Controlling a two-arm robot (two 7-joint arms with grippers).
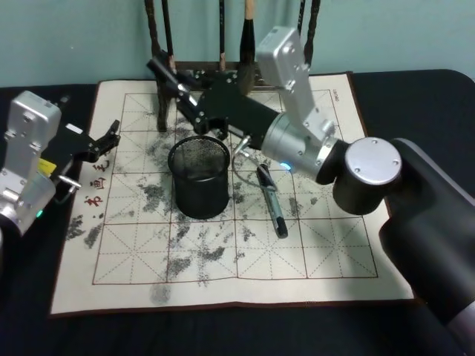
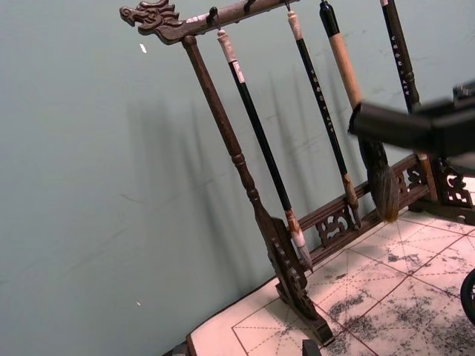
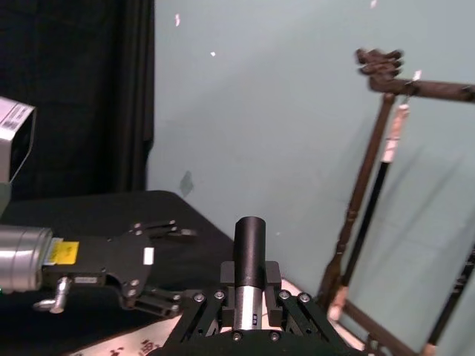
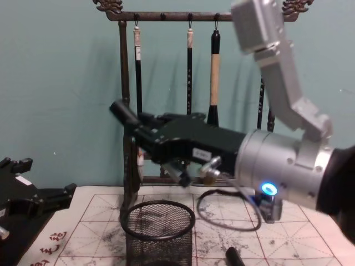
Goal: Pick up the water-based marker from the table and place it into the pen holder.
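The water-based marker (image 1: 161,73), a black cylinder, is clamped in my right gripper (image 1: 182,94), which is shut on it. It hangs above and behind the pen holder (image 1: 199,178), a black wire-mesh cup standing on the gridded mat of the table (image 1: 319,252). From the chest the marker (image 4: 122,113) juts left out of the right gripper (image 4: 140,131), high over the pen holder (image 4: 160,231). The right wrist view looks along the marker (image 3: 250,259). My left gripper (image 1: 104,141) rests open at the mat's left edge with nothing in it.
A second dark pen (image 1: 272,202) lies on the mat right of the cup. The wooden brush rack (image 4: 188,16) with hanging brushes stands close behind the right gripper. A loop of cable (image 4: 227,213) hangs under the right wrist.
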